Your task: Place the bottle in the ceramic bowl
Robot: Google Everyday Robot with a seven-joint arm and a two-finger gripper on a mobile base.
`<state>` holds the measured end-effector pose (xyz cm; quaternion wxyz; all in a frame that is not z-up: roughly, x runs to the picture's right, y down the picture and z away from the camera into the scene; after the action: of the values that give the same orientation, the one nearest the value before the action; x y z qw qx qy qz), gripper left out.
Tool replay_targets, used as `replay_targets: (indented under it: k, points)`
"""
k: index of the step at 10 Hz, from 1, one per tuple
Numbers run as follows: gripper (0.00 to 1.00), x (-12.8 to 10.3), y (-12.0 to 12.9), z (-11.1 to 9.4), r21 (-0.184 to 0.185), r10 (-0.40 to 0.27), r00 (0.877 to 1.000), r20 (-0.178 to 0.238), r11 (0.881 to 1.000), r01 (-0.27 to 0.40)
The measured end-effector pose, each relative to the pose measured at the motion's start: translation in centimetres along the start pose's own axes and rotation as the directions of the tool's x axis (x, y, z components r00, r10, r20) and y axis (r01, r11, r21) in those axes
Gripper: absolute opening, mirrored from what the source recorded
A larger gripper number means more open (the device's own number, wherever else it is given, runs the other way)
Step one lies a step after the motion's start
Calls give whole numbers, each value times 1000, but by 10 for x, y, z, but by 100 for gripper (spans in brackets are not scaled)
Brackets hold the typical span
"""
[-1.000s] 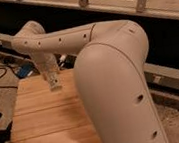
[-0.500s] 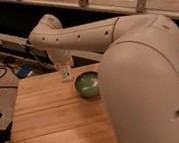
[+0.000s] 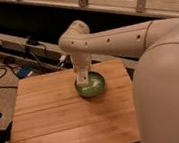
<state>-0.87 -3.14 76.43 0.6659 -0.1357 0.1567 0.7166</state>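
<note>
Wooden tabletop [image 3: 65,120] carries the ceramic bowl [image 3: 94,87] near its far edge, and the gripper [image 3: 82,80] hangs over the bowl's left rim, clenched on the bottle [image 3: 83,77] — placing step, so next likely lowering and letting go.

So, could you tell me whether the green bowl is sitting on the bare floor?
No, the ceramic bowl rests on the wooden table, with the gripper hanging just over its left rim.

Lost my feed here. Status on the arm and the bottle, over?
Gripper over the near-left rim of the ceramic bowl, jaws shut on the bottle. Bottle upright, not yet released. Wooden table: nothing blocking.
</note>
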Motion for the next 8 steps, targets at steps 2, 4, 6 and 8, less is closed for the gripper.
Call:
replay_targets:
  k: [2,4,6,8]
  points:
    - [0,-4,-4,20,-33,6,1000,-23,999,-7]
    - [0,-14,-10,37,-71,10,999,-44,997,-13]
    - [0,-23,7,44,-78,-20,999,-41,997,17]
    - [5,-25,10,45,-77,-28,999,-40,997,25]
